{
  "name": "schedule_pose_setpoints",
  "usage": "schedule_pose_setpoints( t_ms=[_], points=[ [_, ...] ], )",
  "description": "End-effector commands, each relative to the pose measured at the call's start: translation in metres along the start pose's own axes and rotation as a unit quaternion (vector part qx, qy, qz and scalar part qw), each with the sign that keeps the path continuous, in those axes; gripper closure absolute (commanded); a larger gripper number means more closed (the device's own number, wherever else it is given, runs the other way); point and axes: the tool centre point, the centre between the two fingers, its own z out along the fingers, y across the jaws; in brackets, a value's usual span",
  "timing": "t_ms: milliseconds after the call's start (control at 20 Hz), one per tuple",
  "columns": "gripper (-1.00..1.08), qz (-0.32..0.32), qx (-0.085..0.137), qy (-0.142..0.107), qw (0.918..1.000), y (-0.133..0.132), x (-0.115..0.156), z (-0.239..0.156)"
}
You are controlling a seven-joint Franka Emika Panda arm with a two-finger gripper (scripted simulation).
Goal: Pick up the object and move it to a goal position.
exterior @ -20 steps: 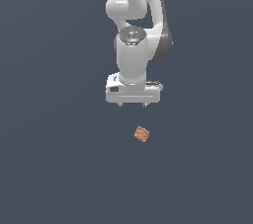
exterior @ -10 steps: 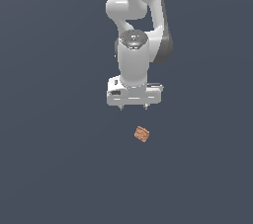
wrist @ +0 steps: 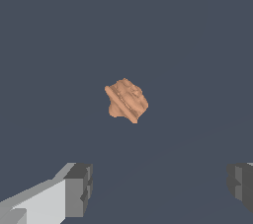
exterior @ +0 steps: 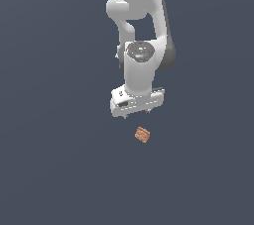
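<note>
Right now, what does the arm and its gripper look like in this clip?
The arm is glossy white with rounded, bulbous links and a dark band along one side of the wrist section. A grey disc with small red and blue marks sits on the wrist joint. The gripper has a wide white body; the wrist view shows white fingers ending in dark grey blocky pads. No cables are visible.

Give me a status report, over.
Gripper open, holding nothing. Orange-brown block on the dark floor, apart from the fingers, not yet grasped. Nothing in the way, over.
</note>
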Motion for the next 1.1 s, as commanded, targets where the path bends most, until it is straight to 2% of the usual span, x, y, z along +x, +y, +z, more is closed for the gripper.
schedule_pose_setpoints(
  t_ms=[0, 350, 700, 1050],
  points=[
    [-0.92, -0.041, -0.002, -0.003, 0.9992, -0.002, 0.006, 0.008],
    [-0.92, -0.156, -0.005, -0.009, 0.9878, -0.009, 0.021, 0.030],
    [-0.92, -0.259, -0.005, -0.014, 0.9658, -0.015, 0.034, 0.050],
    [-0.92, -0.322, -0.004, -0.016, 0.9464, -0.019, 0.042, 0.064]
  ],
)
